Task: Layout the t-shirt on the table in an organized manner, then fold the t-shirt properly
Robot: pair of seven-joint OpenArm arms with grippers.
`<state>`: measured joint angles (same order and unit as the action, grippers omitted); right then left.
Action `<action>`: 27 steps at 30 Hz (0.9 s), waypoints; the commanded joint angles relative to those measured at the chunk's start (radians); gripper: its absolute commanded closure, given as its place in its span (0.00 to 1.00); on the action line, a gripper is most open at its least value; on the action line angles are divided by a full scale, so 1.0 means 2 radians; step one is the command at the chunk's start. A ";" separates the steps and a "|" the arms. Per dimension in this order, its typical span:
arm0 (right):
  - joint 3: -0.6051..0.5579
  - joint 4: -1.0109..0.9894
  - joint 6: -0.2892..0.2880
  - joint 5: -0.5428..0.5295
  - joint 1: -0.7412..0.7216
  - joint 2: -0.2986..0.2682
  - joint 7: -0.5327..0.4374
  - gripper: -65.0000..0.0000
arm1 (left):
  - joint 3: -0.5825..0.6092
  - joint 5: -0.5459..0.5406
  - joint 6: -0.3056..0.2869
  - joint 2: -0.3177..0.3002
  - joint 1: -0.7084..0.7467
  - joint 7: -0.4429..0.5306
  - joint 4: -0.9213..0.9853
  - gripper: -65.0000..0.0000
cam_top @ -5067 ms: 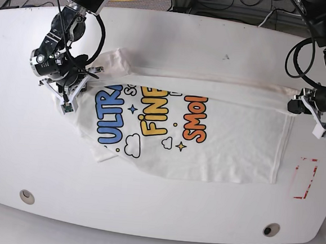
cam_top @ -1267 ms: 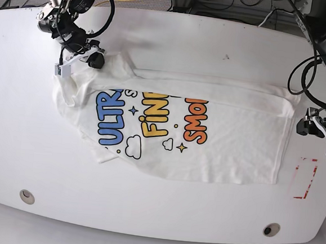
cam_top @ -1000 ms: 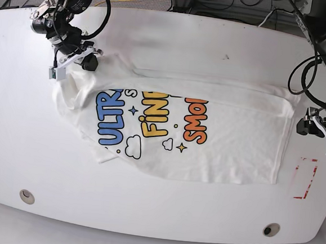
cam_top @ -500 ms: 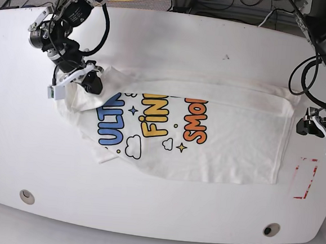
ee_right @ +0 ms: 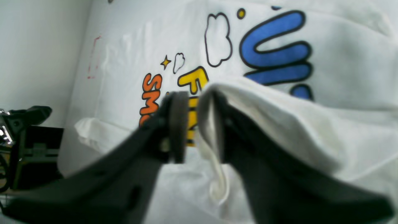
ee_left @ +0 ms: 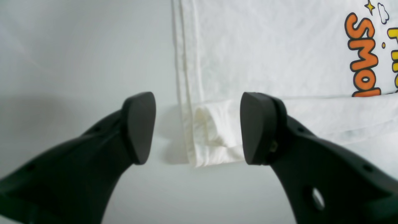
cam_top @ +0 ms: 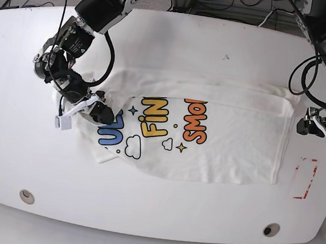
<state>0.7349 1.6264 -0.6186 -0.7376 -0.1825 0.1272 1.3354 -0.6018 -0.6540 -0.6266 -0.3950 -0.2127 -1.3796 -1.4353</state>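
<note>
The t-shirt (cam_top: 224, 138) lies print up across the table (cam_top: 186, 44), its collar end on the base view's left. There my right gripper (cam_top: 84, 116) is held well above the blue letters, with a fold of sleeve laid across them. In the right wrist view its jaws (ee_right: 194, 124) stand slightly apart; the white cloth (ee_right: 342, 62) drapes over one finger, and a thin gap shows beside the other pad. My left gripper (cam_top: 319, 137) hovers open at the hem end. In the left wrist view, the folded hem corner (ee_left: 214, 137) lies between its fingertips (ee_left: 199, 127), untouched.
A red tape rectangle (cam_top: 305, 178) is marked on the table just in front of the left gripper. Two round grommet holes (cam_top: 27, 196) (cam_top: 271, 229) sit near the front edge. Cables run behind the table's far edge.
My right gripper swung from the far left toward the front, carrying the sleeve over the blue letters, and its jaws have begun to part. The left arm has moved a little and risen, and its gripper has opened.
</note>
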 commanded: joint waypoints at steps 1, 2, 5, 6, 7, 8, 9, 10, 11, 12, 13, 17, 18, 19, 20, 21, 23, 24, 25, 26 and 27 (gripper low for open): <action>-0.016 -0.005 0.000 -0.016 -0.016 -0.003 -0.009 0.50 | -0.002 -0.009 -0.002 -0.012 -0.009 0.008 -0.009 0.38; -0.023 -0.005 0.004 -0.015 -0.016 -0.003 -0.009 0.40 | -0.002 -0.009 -0.002 -0.012 -0.009 0.008 -0.009 0.38; -0.034 0.006 0.029 -0.015 -0.023 -0.003 -0.010 0.15 | -0.002 -0.010 -0.002 -0.012 -0.009 0.008 -0.009 0.38; -0.039 0.009 0.037 -0.015 -0.026 -0.003 -0.010 0.10 | -0.002 -0.010 -0.002 -0.012 -0.009 0.008 -0.009 0.38; -0.043 0.013 0.043 -0.015 -0.028 -0.003 -0.010 0.05 | -0.002 -0.010 -0.002 -0.012 -0.009 0.008 -0.009 0.38; -0.049 0.015 0.047 -0.015 -0.029 -0.006 -0.010 0.01 | -0.002 -0.010 -0.002 -0.012 -0.009 0.008 -0.009 0.38; -0.053 0.018 0.049 -0.016 -0.029 -0.010 -0.010 0.01 | -0.002 -0.010 -0.002 -0.012 -0.009 0.008 -0.009 0.38; -0.059 0.025 0.050 -0.017 -0.030 -0.022 -0.010 0.01 | -0.001 -0.011 -0.002 -0.012 -0.009 0.008 -0.009 0.38; -0.065 0.033 0.050 -0.017 -0.030 -0.031 -0.010 0.02 | -0.001 -0.011 -0.002 -0.012 -0.009 0.008 -0.010 0.38; -0.066 0.042 0.052 -0.016 -0.030 -0.039 -0.010 0.03 | -0.001 -0.011 -0.002 -0.012 -0.009 0.008 -0.010 0.38; -0.069 0.052 0.053 -0.015 -0.029 -0.050 -0.010 0.03 | 0.000 -0.011 -0.002 -0.012 -0.009 0.008 -0.012 0.38; -0.069 0.072 0.050 -0.019 -0.018 -0.092 -0.008 0.03 | 0.000 -0.012 -0.002 -0.012 -0.009 0.008 -0.038 0.38; -0.069 0.074 0.049 -0.021 -0.014 -0.098 -0.008 0.03 | 0.000 -0.012 -0.002 -0.012 -0.009 0.008 -0.048 0.38; -0.069 0.074 0.049 -0.027 -0.012 -0.102 -0.008 0.03 | 0.000 -0.012 -0.002 -0.011 -0.009 0.008 -0.057 0.38; -0.069 0.074 0.049 -0.031 -0.012 -0.102 -0.008 0.03 | 0.001 -0.012 -0.002 -0.011 -0.009 0.008 -0.064 0.38; -0.069 0.074 0.049 -0.034 -0.011 -0.102 -0.008 0.03 | 0.001 -0.012 -0.002 -0.010 -0.009 0.008 -0.070 0.38; -0.069 0.076 0.049 -0.041 -0.009 -0.099 -0.008 0.03 | 0.001 -0.012 -0.003 -0.009 -0.009 0.008 -0.078 0.38; -0.069 0.082 0.049 -0.042 -0.008 -0.099 -0.008 0.03 | 0.001 -0.012 -0.003 -0.009 -0.010 0.008 -0.081 0.38; -0.069 0.085 0.049 -0.041 -0.007 -0.097 -0.008 0.03 | 0.001 -0.012 -0.003 -0.009 -0.011 0.008 -0.084 0.38; -0.069 0.089 0.049 -0.040 -0.002 -0.096 -0.008 0.03 | 0.004 -0.012 -0.003 -0.009 -0.011 0.008 -0.086 0.38; -0.070 0.092 0.049 -0.042 0.003 -0.095 -0.008 0.03 | 0.007 -0.012 -0.003 -0.009 -0.010 0.008 -0.089 0.38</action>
<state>0.5934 1.7763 -0.5194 -0.7906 -0.1665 -0.0513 1.3464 -0.5922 -0.6720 -0.6296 -0.3916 -0.2165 -1.3720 -1.5902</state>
